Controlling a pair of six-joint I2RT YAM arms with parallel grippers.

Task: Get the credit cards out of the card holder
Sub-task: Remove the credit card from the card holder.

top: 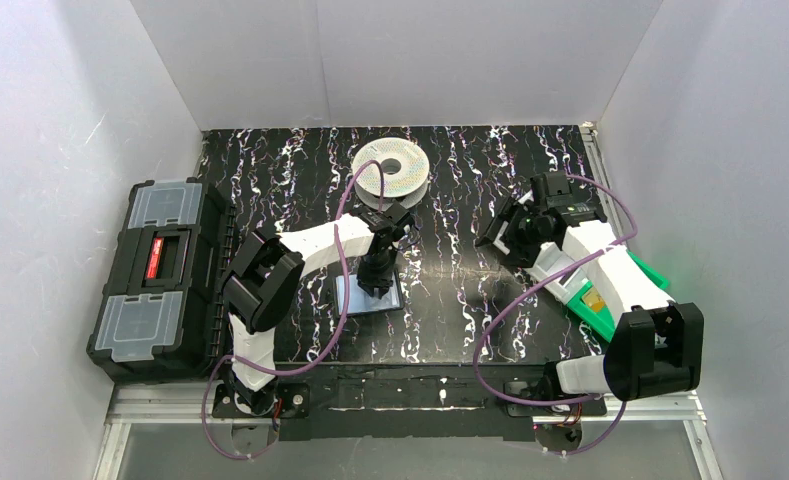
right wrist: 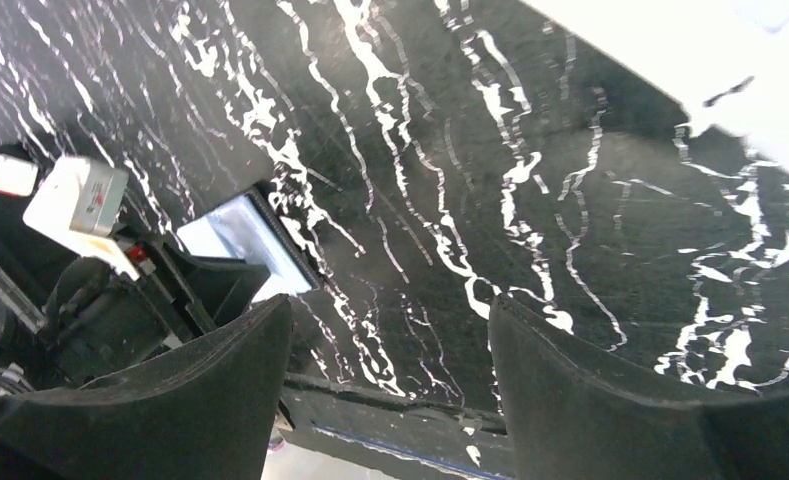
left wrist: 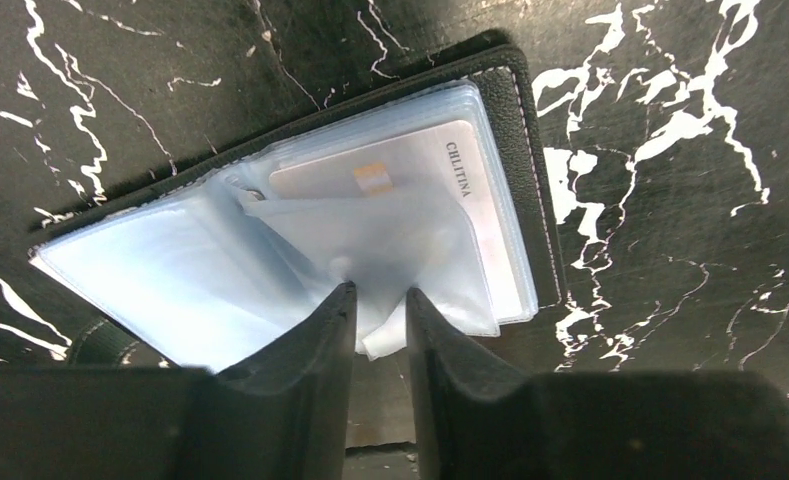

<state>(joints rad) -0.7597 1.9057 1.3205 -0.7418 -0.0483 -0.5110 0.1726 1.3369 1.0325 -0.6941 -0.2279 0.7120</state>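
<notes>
In the top view the left gripper [top: 375, 278] covered part of the open card holder [top: 352, 298], which lay left of the desk's [top: 450, 300] centre with its long axis across the desk. Cloudy sleeves [left wrist: 200, 270] blurred a pale credit card [left wrist: 410, 165], whose printed end pointed toward the holder's black edge. The left gripper's jaws stood nearly together about a sleeve edge; whether they pinched it could not be told. The right gripper [right wrist: 390, 370] hung spread and empty.

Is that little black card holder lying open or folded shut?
Open: the card holder lies spread flat on the table, its clear bluish sleeves facing up, a pale card visible inside one.
</notes>
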